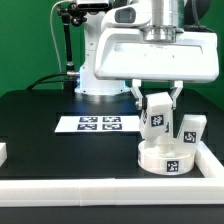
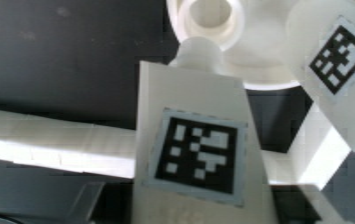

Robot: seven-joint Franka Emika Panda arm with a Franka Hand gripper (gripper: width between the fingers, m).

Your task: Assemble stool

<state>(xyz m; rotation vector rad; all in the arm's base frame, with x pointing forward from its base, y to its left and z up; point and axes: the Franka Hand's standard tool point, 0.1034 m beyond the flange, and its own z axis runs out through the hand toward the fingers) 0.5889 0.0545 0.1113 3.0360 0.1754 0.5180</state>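
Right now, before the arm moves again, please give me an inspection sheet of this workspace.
Surface: black table, bordered by white rails.
Job's things: round seat by the rail corner; one leg held just above it; one more leg stands in the seat on the exterior view's right.
Clutter: nothing seen; only the marker board lies flat.
Grippers: gripper closed on the leg, tag facing the wrist view.
Cables: black cable on the stand behind.
Surroundings: white robot base, green wall.
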